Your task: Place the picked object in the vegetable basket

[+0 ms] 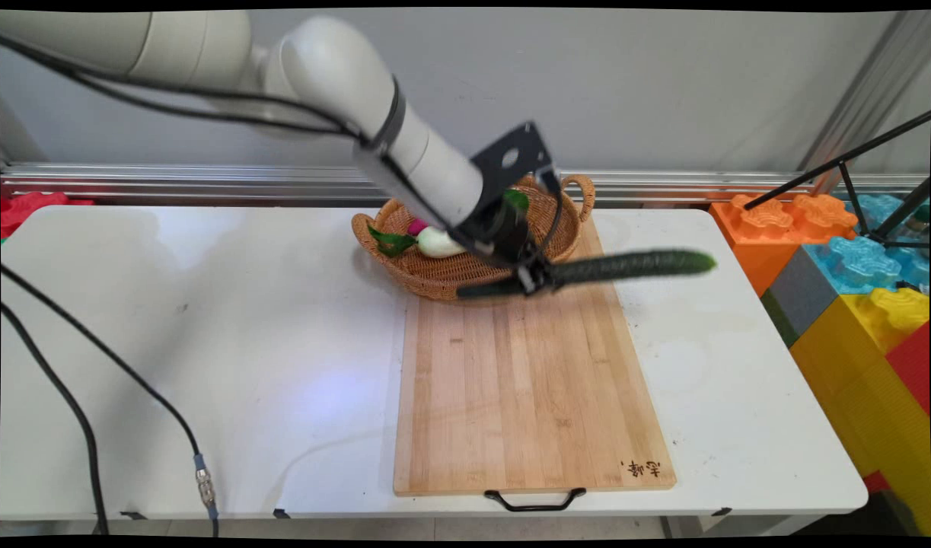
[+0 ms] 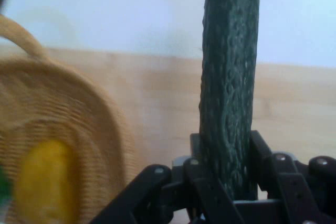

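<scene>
Nearest me lies the white table [image 1: 206, 342], with the long wooden cutting board [image 1: 526, 396] on it, handle toward the camera. At the board's far end sits a wicker basket [image 1: 435, 274] holding a white and pink vegetable with green leaves [image 1: 435, 242] and, in the hand view, something yellow [image 2: 44, 182]. My gripper [image 1: 532, 278] is clenched on a dark cucumber [image 1: 632, 266], held level in the air over the basket's near rim and the board's far end. I grip it off-centre, so I judge the long free end could sag, twist in the jaws, or slip out.
</scene>
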### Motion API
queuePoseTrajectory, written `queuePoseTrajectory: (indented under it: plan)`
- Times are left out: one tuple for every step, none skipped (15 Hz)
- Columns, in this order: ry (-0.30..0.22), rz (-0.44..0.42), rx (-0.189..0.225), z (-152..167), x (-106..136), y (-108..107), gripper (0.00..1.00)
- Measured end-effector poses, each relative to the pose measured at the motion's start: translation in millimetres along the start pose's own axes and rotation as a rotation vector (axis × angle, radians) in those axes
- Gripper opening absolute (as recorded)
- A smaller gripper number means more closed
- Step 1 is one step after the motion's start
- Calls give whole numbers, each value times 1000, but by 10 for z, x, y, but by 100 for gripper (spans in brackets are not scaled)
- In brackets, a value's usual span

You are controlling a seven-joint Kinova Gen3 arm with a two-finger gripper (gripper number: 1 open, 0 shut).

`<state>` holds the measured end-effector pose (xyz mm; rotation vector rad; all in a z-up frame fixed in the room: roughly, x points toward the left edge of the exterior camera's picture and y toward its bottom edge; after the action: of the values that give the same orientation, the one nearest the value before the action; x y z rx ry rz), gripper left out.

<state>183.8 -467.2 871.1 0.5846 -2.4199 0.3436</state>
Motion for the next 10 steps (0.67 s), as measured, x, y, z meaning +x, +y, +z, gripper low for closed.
queuePoseTrajectory:
  plan:
    - [5, 17, 21, -17, 43, -99, 0]
    - [6, 33, 47, -32, 59, -229, 0]
    - [1, 43, 70, -39, 42, -364, 0]
    - [-9, 49, 85, -32, 7, -474, 0]
    - [-17, 51, 93, -23, -23, -543, 0]
    - [-33, 54, 104, -2, -88, -656, 0]
    - [-46, 55, 114, 28, -155, -756, 0]
    - [-57, 54, 119, 58, -211, -831, 0]
    - [-66, 53, 121, 95, -263, -896, 0]
    - [-72, 52, 122, 118, -297, -936, 0]
